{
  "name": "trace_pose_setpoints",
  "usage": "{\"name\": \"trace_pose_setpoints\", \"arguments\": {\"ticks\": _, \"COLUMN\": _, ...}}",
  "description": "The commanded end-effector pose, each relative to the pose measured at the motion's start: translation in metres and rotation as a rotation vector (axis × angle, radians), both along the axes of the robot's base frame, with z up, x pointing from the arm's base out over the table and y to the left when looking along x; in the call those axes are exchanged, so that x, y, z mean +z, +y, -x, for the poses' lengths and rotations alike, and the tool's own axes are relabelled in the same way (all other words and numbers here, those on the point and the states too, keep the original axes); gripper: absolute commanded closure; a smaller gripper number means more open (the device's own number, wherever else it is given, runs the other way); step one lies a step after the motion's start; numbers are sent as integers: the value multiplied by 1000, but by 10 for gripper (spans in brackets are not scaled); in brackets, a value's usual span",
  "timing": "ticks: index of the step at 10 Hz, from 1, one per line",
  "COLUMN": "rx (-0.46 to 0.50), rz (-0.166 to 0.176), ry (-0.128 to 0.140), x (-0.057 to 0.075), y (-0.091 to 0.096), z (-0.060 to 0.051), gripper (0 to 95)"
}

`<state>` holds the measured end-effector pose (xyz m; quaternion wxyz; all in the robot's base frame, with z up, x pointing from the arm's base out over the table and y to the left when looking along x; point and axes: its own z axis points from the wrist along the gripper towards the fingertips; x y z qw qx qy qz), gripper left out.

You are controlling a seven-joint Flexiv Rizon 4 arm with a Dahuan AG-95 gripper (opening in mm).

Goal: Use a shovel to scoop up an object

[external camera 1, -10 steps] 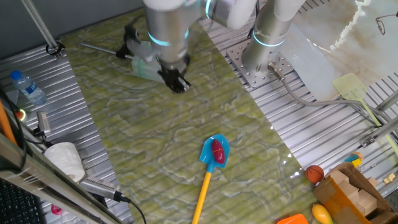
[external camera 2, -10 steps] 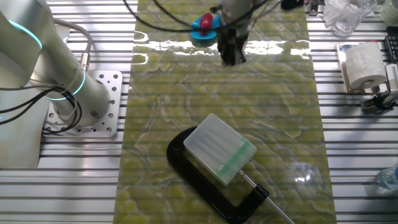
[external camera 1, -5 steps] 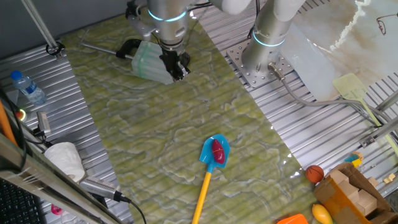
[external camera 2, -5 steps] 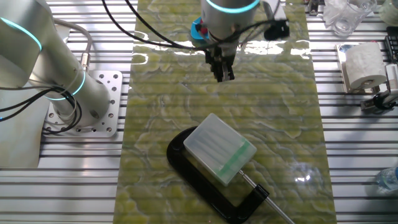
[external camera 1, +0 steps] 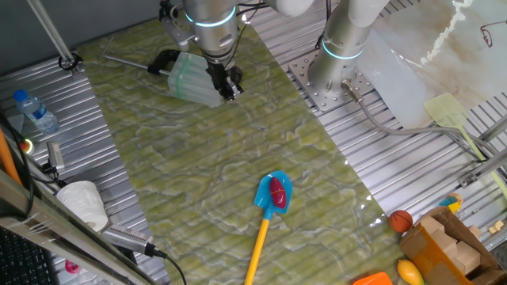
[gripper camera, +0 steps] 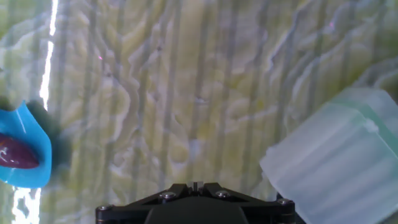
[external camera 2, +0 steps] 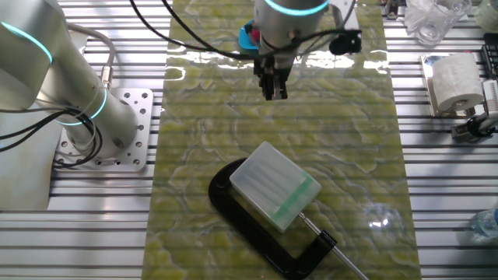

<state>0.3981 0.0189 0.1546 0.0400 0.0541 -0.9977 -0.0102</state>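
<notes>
- The shovel (external camera 1: 270,207) lies flat on the green mat (external camera 1: 198,158) toward the bench's front edge in the one fixed view, blue blade up the mat, yellow shaft running off toward that edge. The object (external camera 1: 276,191), a dark red oval, already sits in the blade.
- The gripper (external camera 1: 228,85) hangs well apart from the shovel, near the far end of the mat beside the pale plastic box (external camera 1: 192,78). Its jaws look pressed close together and hold nothing, though the dark tips are too small to be sure.
- The oval rests loose on a shallow blade, so it would likely roll off if the shovel is knocked or tipped.
- If the arm comes back for the shaft, a tilted or off-centre grip on so thin a rod could twist the blade and spill the piece.
- The box sits just beside the gripper; a low sideways move could shove it or the black clamp (external camera 2: 257,225) under it.
- The shaft end runs out of view at the front edge, so a reach there is judged blind.
</notes>
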Motion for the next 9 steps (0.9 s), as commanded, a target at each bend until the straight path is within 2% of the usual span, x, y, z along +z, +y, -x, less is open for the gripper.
{"name": "trace_pose_setpoints", "arguments": {"ticks": 1, "rx": 17, "rz": 16, "ry": -22, "x": -2, "y": 0, "z": -1, "gripper": 950}}
{"name": "trace_pose_setpoints", "arguments": {"ticks": 3, "rx": 4, "rz": 16, "ry": -31, "x": -1, "y": 1, "z": -1, "gripper": 950}}
{"name": "trace_pose_setpoints", "arguments": {"ticks": 6, "rx": -54, "rz": 21, "ry": -26, "x": -2, "y": 2, "z": -2, "gripper": 950}}
{"name": "trace_pose_setpoints", "arguments": {"ticks": 8, "rx": -59, "rz": 19, "ry": -53, "x": -1, "y": 2, "z": -1, "gripper": 950}}
{"name": "trace_pose_setpoints", "arguments": {"ticks": 9, "rx": -50, "rz": 17, "ry": -52, "x": -1, "y": 2, "z": -2, "gripper": 950}}
